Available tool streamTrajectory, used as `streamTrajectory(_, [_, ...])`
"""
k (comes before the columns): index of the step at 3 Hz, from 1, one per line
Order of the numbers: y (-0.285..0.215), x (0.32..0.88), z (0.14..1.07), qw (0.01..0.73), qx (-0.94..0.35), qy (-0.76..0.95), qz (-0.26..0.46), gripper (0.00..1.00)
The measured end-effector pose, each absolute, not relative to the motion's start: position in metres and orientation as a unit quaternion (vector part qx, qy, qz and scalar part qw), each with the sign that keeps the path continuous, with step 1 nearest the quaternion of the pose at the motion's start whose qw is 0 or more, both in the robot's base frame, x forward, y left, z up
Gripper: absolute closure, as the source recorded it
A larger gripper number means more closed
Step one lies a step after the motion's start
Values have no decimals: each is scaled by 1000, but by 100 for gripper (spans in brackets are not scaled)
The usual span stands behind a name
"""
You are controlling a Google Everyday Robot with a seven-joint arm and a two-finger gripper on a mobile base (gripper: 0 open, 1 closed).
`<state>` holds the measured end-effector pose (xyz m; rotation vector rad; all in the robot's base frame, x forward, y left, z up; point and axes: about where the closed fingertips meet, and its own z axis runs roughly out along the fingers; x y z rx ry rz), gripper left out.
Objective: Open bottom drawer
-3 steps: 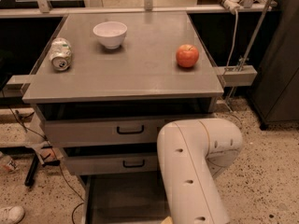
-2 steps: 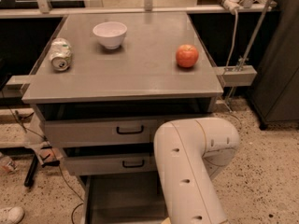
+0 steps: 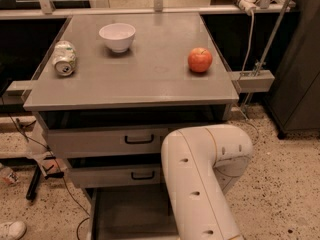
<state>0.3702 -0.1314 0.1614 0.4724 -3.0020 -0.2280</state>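
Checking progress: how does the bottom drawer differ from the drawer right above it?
The bottom drawer is pulled out, its plain grey inside showing from above; the drawer above it sits back, showing only its front. That drawer shows a black bar handle; the bottom drawer's front is past the picture's lower edge. Both are grey, with the arm covering their right sides. The gripper is out of view.

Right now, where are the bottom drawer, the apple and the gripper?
bottom drawer [image 3: 130, 211]: camera view, its plain grey inside.
apple [image 3: 200, 59]: camera view, its red front.
gripper: out of camera view, beyond the white arm [image 3: 195, 194].
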Motion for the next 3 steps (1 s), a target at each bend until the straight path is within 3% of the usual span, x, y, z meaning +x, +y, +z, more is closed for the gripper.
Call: streamTrajectory(3, [-141, 346, 166, 51, 142, -985, -78, 0])
